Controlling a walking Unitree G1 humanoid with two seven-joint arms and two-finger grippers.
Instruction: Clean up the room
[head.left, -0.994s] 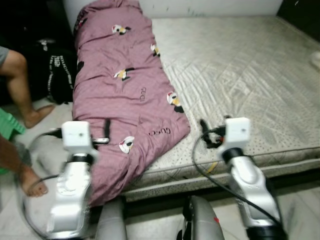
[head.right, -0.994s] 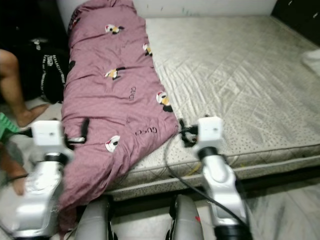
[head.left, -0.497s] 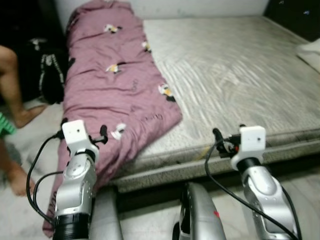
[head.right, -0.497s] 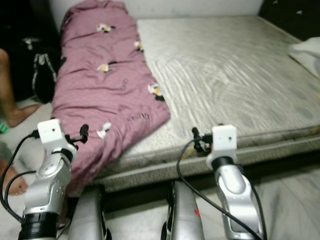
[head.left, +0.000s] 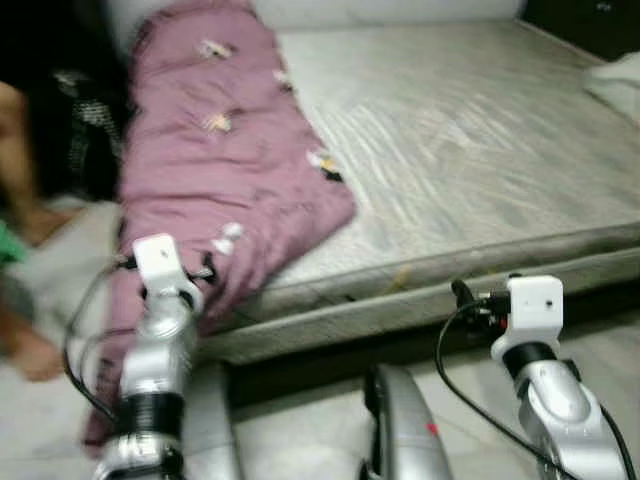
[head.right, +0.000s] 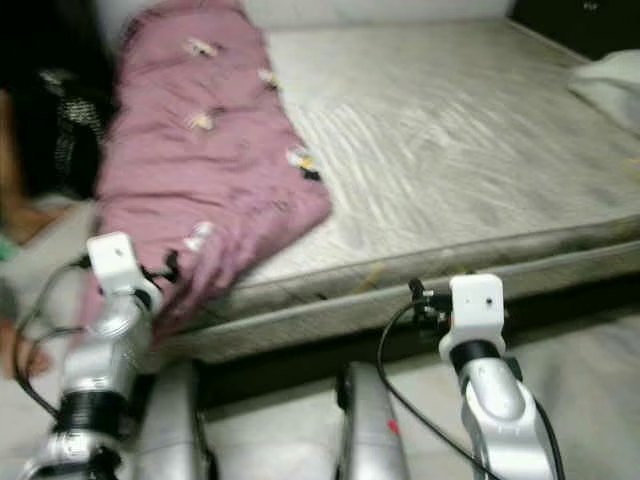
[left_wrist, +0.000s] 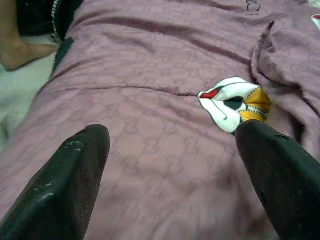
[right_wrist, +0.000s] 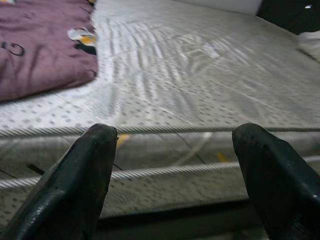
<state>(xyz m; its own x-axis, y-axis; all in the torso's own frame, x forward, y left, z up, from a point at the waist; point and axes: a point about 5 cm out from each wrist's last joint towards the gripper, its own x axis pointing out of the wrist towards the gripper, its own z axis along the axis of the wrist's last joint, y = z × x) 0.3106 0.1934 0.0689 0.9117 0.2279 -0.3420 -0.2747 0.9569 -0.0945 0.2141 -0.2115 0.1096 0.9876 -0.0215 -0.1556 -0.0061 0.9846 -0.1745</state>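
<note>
Two tools spread, empty: left tool (left_wrist: 170, 175) just above the purple blanket (head.left: 230, 170) draped over the bed's (head.left: 480, 150) left edge; right tool (right_wrist: 175, 170) facing the mattress side. Approach step; next, pinch blanket.

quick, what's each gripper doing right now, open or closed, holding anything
left gripper: open, empty, over the purple blanket.
right gripper: open, empty, facing the mattress edge.

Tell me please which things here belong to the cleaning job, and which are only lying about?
For the job:
- purple blanket, lying along the mattress and hanging over its edge
- left gripper, open, close over the blanket
- right gripper, open, facing the mattress side

Lying about:
- black bag on the floor
- white cloth at the bed's far corner
</note>
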